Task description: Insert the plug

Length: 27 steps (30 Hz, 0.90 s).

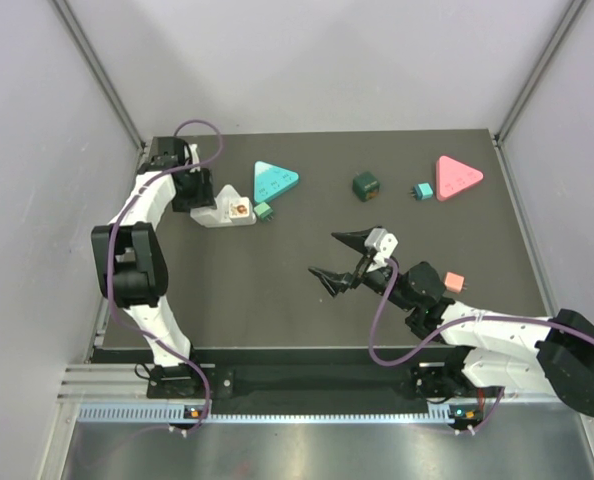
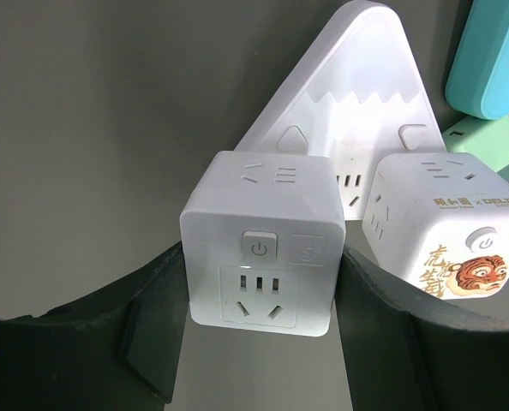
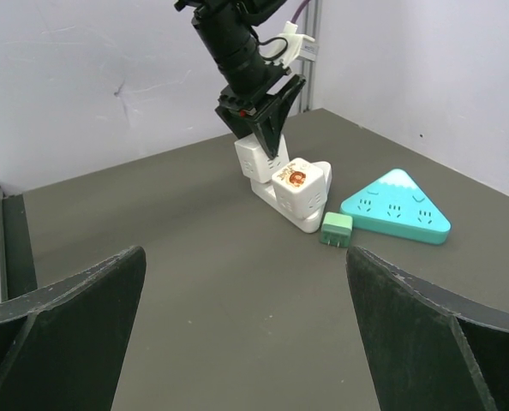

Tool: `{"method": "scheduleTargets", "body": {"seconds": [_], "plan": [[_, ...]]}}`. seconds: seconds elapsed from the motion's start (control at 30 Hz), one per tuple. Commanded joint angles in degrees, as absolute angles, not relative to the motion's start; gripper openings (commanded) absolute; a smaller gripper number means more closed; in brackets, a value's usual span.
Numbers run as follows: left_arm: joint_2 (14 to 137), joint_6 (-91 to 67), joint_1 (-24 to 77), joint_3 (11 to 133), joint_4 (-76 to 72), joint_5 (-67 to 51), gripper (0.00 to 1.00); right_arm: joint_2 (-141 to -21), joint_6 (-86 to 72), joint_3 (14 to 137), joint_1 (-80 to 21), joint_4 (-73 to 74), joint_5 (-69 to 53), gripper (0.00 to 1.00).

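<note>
**A:** Where is the white cube adapter (image 2: 259, 248)?

**B:** Upper left of the overhead view. The left tool (image 1: 203, 196) has a finger clamped on each side of it. It sits against the white triangular strip (image 2: 349, 77), but I cannot tell whether it is seated.

**A:** What is around it?

**B:** A tiger-print cube (image 2: 447, 231) stands on the strip, just right of the held one. Further right, a green plug (image 1: 263, 211) lies on the worktop (image 1: 277, 290), near a teal triangular strip (image 1: 275, 180).

**A:** And the right tool (image 1: 339, 258)?

**B:** It is lower centre of the overhead view, jaws wide, holding nothing, well apart from those pieces.
</note>
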<state>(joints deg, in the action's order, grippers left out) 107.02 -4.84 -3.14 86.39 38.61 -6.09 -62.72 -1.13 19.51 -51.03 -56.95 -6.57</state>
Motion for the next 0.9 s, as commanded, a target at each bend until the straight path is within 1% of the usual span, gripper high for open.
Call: {"method": "scheduleTargets", "body": {"seconds": [0.0, 0.23, 0.3, 0.4, 0.87], "plan": [[112.41, -5.71, -1.76, 81.92, 39.9, -1.59, 0.0, -62.93, -1.23, 21.27, -50.45, -58.45, -6.77, 1.0], [113.2, -7.29, -0.26, 80.07, 38.41, -0.44, 0.0, -62.58, -1.41, 20.92, -50.27, -58.45, -6.68, 1.0], [113.9, -7.56, -0.18, 80.07, 38.5, 2.19, 0.0, -62.32, -1.58, 20.92, -50.19, -58.45, -6.68, 1.0], [114.96, -7.82, -0.26, 80.42, 38.85, 2.55, 0.0, -62.23, -1.93, 20.74, -50.1, -58.53, -6.68, 1.0], [124.36, -7.38, 1.49, 90.61, 47.81, 4.84, 0.0, -62.75, -4.22, 20.21, -49.48, -59.59, -7.56, 1.0]]}}
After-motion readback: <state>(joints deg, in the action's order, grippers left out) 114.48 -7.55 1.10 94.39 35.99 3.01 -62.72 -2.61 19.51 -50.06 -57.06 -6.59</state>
